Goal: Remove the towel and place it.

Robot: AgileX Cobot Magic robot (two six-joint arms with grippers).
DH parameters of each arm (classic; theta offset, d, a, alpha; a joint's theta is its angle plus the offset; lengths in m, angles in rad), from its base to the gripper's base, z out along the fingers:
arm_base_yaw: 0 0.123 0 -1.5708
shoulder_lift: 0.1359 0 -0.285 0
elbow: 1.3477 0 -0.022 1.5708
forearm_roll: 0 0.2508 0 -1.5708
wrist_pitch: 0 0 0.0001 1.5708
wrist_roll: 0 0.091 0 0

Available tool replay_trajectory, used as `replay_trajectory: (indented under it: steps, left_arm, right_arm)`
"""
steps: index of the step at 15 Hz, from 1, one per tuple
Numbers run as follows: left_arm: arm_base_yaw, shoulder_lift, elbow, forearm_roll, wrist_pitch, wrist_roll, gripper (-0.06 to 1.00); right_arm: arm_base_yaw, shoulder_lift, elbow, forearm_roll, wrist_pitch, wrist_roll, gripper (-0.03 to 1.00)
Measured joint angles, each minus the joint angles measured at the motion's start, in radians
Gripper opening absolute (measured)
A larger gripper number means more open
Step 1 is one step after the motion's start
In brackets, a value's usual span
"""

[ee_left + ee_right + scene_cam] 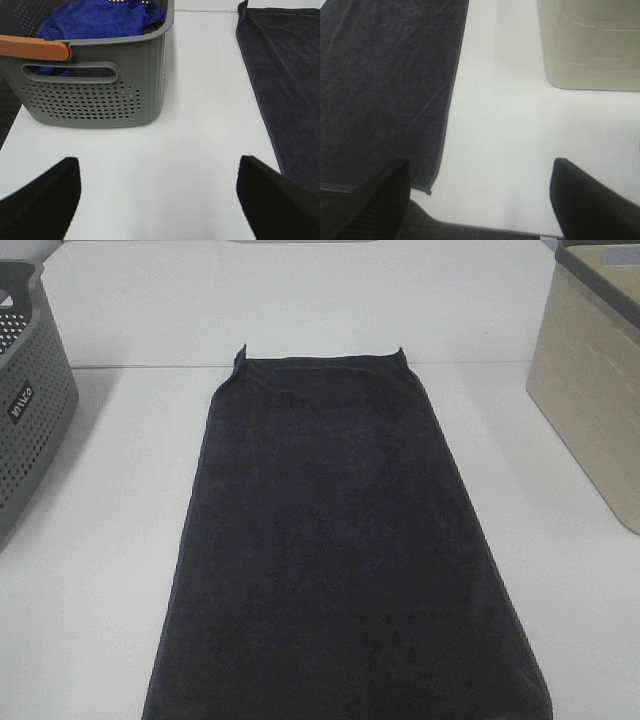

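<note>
The towel (340,550) is dark navy-black and lies flat and spread lengthwise down the middle of the white table (100,540), reaching the near edge. Neither arm shows in the exterior high view. My left gripper (157,200) is open and empty over bare table, with the towel's edge (290,75) to one side. My right gripper (480,200) is open and empty above the table's near edge, beside the towel's near corner (427,190).
A grey perforated basket (25,400) stands at the table's left edge; the left wrist view shows blue cloth (95,20) inside it. A beige bin (595,390) stands at the right edge, also in the right wrist view (590,45).
</note>
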Motion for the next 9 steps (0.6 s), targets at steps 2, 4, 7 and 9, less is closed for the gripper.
replay_trajectory:
  steps: [2,4,7,9]
  left_arm:
    - [0.0,0.0,0.0,-0.001,0.0,0.0,0.8]
    - [0.0,0.0,0.0,-0.001,0.0,0.0,0.8]
    - [0.0,0.0,0.0,-0.001,0.0,0.0,0.8]
    - [0.0,0.0,0.0,-0.001,0.0,0.0,0.8]
  right_arm:
    - [0.0,0.0,0.0,0.0,0.0,0.0,0.76]
    - [0.0,0.0,0.0,0.0,0.0,0.0,0.76]
    - [0.0,0.0,0.0,0.0,0.0,0.0,0.76]
    - [0.0,0.0,0.0,0.0,0.0,0.0,0.76]
